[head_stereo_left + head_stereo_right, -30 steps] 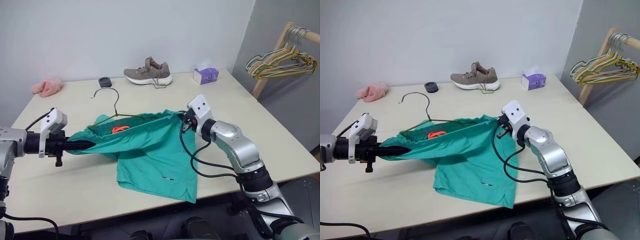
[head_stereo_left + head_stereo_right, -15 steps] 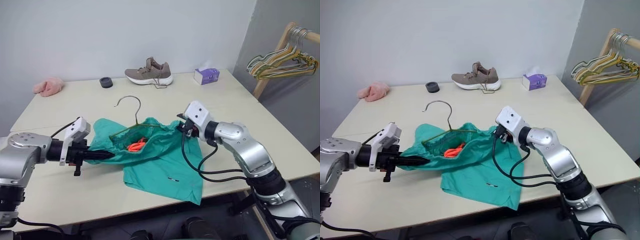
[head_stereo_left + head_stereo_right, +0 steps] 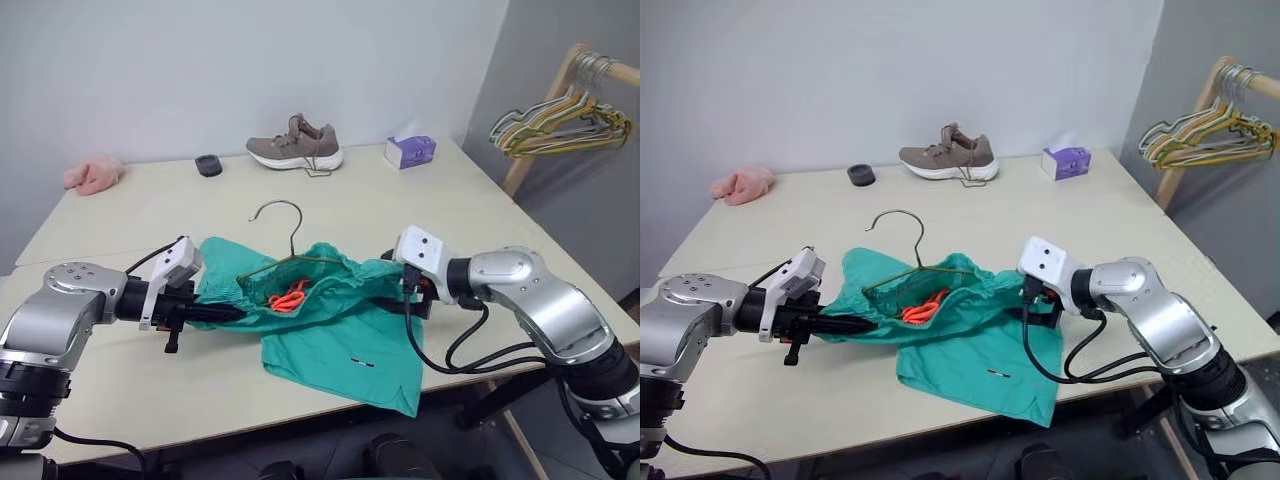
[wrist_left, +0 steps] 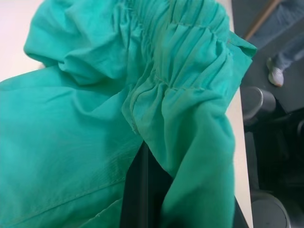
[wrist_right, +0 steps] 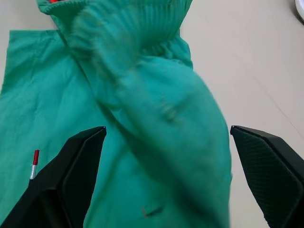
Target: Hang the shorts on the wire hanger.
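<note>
Now the right tool [image 5: 166, 175] stands wide, having just let go of the shorts [image 3: 330, 320], which slump on the bench [image 3: 150, 200] around the wire hanger [image 3: 285, 235], while the left tool [image 3: 225, 312] still pinches the waistband, so rethreading probably follows.

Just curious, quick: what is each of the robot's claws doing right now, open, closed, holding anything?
Left gripper: closed on the shorts at the waistband.
Right gripper: jaws wide open, holding nothing.
</note>
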### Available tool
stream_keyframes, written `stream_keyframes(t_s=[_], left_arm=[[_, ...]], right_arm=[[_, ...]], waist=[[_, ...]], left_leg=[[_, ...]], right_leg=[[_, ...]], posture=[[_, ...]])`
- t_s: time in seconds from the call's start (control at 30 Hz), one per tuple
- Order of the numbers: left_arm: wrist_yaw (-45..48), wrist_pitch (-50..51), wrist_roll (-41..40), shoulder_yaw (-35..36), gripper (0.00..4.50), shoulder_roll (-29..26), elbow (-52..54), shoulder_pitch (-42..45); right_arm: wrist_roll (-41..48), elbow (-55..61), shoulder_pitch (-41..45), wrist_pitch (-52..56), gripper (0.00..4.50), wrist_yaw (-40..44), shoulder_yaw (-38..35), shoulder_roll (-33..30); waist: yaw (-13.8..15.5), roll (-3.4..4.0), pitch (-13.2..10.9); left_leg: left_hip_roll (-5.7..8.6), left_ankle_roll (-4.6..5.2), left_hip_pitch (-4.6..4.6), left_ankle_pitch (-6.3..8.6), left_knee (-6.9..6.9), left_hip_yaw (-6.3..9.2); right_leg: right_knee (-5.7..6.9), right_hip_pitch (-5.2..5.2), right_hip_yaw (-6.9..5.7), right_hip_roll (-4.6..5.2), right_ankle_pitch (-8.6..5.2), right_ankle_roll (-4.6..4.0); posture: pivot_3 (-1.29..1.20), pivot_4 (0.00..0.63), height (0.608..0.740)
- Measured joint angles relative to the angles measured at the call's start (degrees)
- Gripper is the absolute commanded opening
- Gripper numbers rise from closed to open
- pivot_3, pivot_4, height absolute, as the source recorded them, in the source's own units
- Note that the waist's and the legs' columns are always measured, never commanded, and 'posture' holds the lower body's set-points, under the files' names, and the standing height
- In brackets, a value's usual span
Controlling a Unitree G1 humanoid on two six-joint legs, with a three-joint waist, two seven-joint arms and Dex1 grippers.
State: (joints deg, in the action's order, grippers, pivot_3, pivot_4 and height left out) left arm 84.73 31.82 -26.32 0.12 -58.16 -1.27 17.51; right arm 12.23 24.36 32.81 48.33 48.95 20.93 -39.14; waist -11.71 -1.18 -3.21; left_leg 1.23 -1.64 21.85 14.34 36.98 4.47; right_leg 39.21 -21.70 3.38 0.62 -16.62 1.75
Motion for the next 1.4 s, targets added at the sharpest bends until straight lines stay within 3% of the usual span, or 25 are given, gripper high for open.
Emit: stream_keyframes(t_s=[0.2, 0.27, 0.37, 0.67, 0.7, 0.87, 1.07, 1.3, 1.4], left_arm=[[1.14, -1.46, 0.88, -1.13, 0.00, -0.37, 1.49, -0.37], [1.12, -1.74, 1.04, -1.27, 0.00, -0.37, 1.53, -0.35], [1.07, -2.14, 1.23, -1.74, 0.00, -0.36, 1.69, -0.33], [-0.49, -2.21, 1.51, -1.98, 0.00, 0.27, 2.15, -0.31], [-0.93, -2.17, 1.67, -1.94, 0.00, 0.43, 1.85, -0.07], [-5.47, -1.07, 1.54, -0.70, 1.43, 4.00, -1.88, 3.58], [-7.18, -1.79, 0.71, 2.87, 3.23, 4.01, -4.38, 3.87], [-15.63, -7.45, 2.94, 8.58, 3.23, 4.43, -17.53, 8.25], [-16.25, -5.40, 1.33, 9.90, 3.23, 4.79, -17.69, 8.17]], right_arm=[[-2.06, -5.30, 4.47, -2.21, 4.48, 2.82, 5.52, 1.56], [-2.19, -6.99, 6.39, -3.17, 4.11, 4.97, 7.05, 1.54], [-2.35, -8.84, 7.90, -4.14, 3.26, 7.83, 8.66, 1.52], [-0.35, -9.62, 9.64, -0.02, 0.05, 12.86, 9.55, 2.50], [0.51, -9.28, 9.61, 1.18, 0.02, 13.28, 9.47, 2.55], [4.06, -8.18, 8.94, 7.45, 0.00, 12.14, 5.02, 3.60], [9.20, -6.53, 4.45, 15.06, 0.00, 8.49, 0.00, 4.44], [11.94, -8.19, -2.13, 22.65, 0.00, 0.76, -7.94, 6.37], [11.84, -10.19, -4.36, 24.05, 0.00, -3.85, -12.66, 7.62]], waist=[[0.01, 0.01, -0.01], [0.03, 0.01, -0.01], [0.11, 0.01, -0.01], [0.36, 0.02, -0.01], [0.36, 0.02, -0.01], [0.51, -0.07, 0.04], [0.40, -0.06, 0.04], [0.60, -0.09, 0.06], [0.64, -0.10, 0.07]], left_leg=[[0.01, 0.00, 0.02, 0.00, 0.02, -0.01], [0.01, 0.00, 0.02, 0.00, 0.02, 0.00], [0.01, 0.00, 0.02, 0.00, 0.03, 0.01], [0.01, 0.00, 0.01, 0.00, 0.03, 0.03], [0.01, 0.00, 0.01, 0.00, 0.03, 0.04], [0.02, 0.00, 0.02, 0.00, 0.08, 0.14], [0.05, 0.00, 0.04, 0.00, 0.05, 0.13], [0.07, 0.00, 0.04, 0.00, 0.08, 0.27], [0.18, 0.00, 0.06, 0.00, 0.08, 0.28]], right_leg=[[-0.06, 0.02, 0.00, 0.00, 0.00, 0.00], [-0.10, 0.04, 0.00, 0.01, 0.01, 0.00], [-0.11, 0.05, -0.01, 0.02, 0.01, 0.00], [-0.10, 0.05, -0.03, 0.03, 0.02, -0.01], [-0.10, 0.05, -0.04, 0.04, 0.02, -0.01], [-0.12, 0.11, -0.17, 0.07, 0.02, 0.00], [-0.11, 0.08, -0.19, 0.14, 0.16, -0.25], [-0.13, 0.17, -0.46, 0.21, 0.15, -0.22], [-0.14, 0.21, -0.53, 0.35, 0.16, -0.24]], posture=[[-0.20, 0.000, 0.740], [-0.19, 0.000, 0.740], [-0.19, 0.000, 0.740], [-0.19, 0.000, 0.740], [-0.19, 0.000, 0.740], [-0.20, 0.000, 0.740], [-0.19, 0.000, 0.740], [-0.18, 0.000, 0.740], [-0.19, 0.000, 0.740]])
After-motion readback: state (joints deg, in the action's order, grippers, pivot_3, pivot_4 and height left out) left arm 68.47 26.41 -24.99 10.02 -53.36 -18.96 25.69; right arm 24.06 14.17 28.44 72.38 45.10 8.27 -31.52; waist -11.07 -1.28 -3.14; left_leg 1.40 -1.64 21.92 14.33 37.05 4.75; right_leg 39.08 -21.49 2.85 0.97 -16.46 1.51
